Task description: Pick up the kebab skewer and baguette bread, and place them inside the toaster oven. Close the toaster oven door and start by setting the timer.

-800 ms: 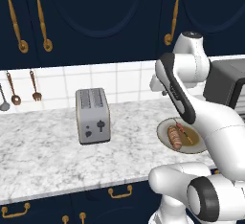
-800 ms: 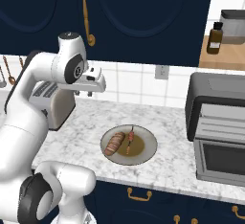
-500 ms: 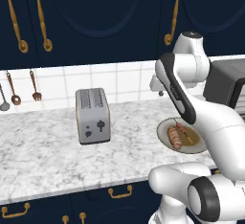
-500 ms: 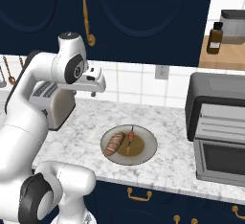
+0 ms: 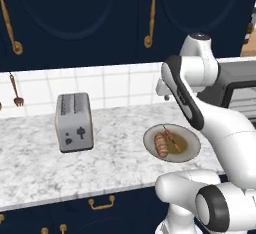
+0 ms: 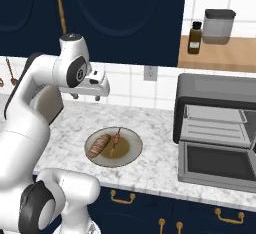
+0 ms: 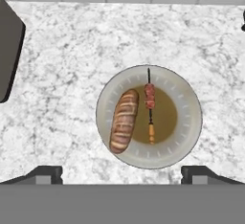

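A round plate [image 7: 186,98] on the marble counter holds the baguette bread [image 7: 124,121] on its left and the kebab skewer [image 7: 150,106] in its middle. My gripper [image 7: 122,174] hangs open above the plate's near edge, holding nothing. From the sides, the gripper [image 6: 89,97] is well above the baguette bread [image 6: 98,146] and kebab skewer [image 6: 115,142]. At the right stands the toaster oven [image 6: 215,95], its door [image 6: 217,163] dropped open and its wire rack [image 6: 215,128] showing. The plate [image 5: 187,148] also lies right of my arm's elbow.
A silver two-slot toaster [image 5: 74,122] stands on the counter left of the plate, its dark edge [image 7: 9,50] at the hand view's left. Tiled wall runs behind. A bottle [image 6: 195,37] and a jar [image 6: 218,27] sit on a shelf above the oven.
The whole scene has slid a little to the left in both base views, so the base has moved right. The gripper stays open over the plate.
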